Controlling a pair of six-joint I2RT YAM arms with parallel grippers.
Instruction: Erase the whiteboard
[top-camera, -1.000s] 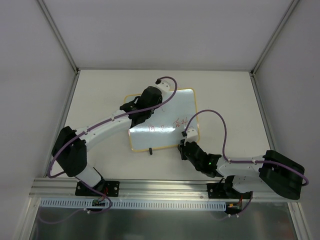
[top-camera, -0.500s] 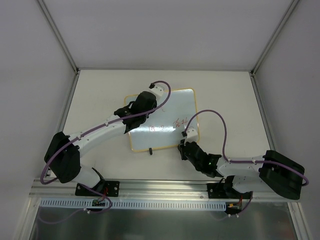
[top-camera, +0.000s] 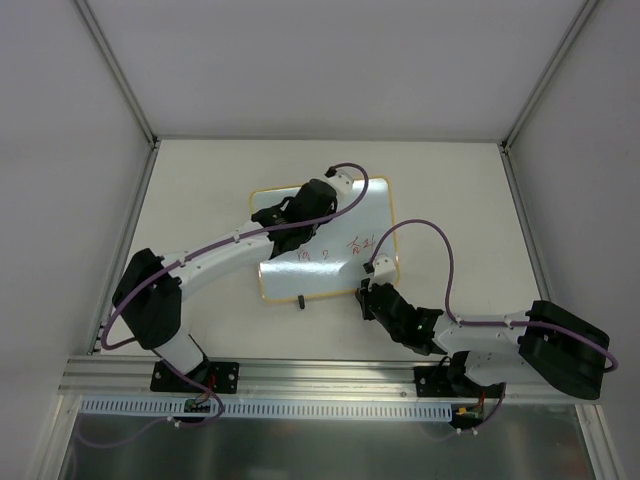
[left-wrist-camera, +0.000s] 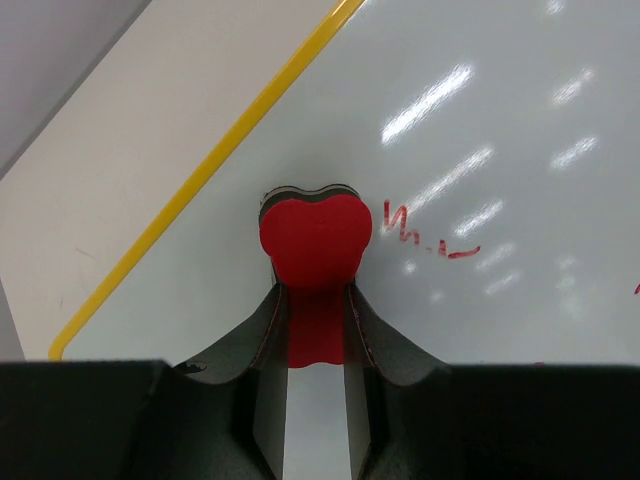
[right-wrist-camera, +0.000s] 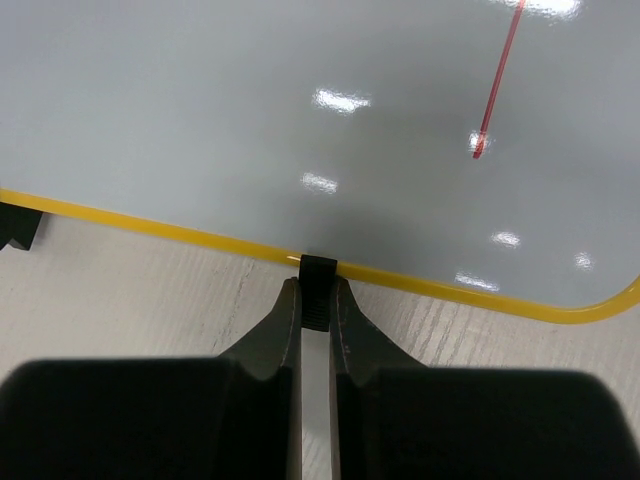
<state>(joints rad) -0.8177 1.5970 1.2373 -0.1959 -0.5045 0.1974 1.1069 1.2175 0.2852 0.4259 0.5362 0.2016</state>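
The whiteboard (top-camera: 355, 215) lies flat mid-table, with a thin yellow frame and red handwriting (top-camera: 358, 243) in its lower half. My left gripper (top-camera: 287, 222) is over the board's left part, shut on a red heart-shaped eraser (left-wrist-camera: 315, 240) that rests on the white surface beside red marks (left-wrist-camera: 425, 232). My right gripper (top-camera: 367, 292) is at the board's near right edge, shut on one black foot (right-wrist-camera: 316, 292) of the board (right-wrist-camera: 300, 100). The other black foot (top-camera: 299, 301) sticks out at the near edge.
Grey walls enclose the table on the left, back and right. An aluminium rail (top-camera: 330, 375) with both arm bases runs along the near edge. Bare table surface (top-camera: 450, 200) lies right of and behind the board.
My left arm swung left over the board half a second ago, then back to the right, carrying the eraser across the surface. The right arm and the board have not moved.
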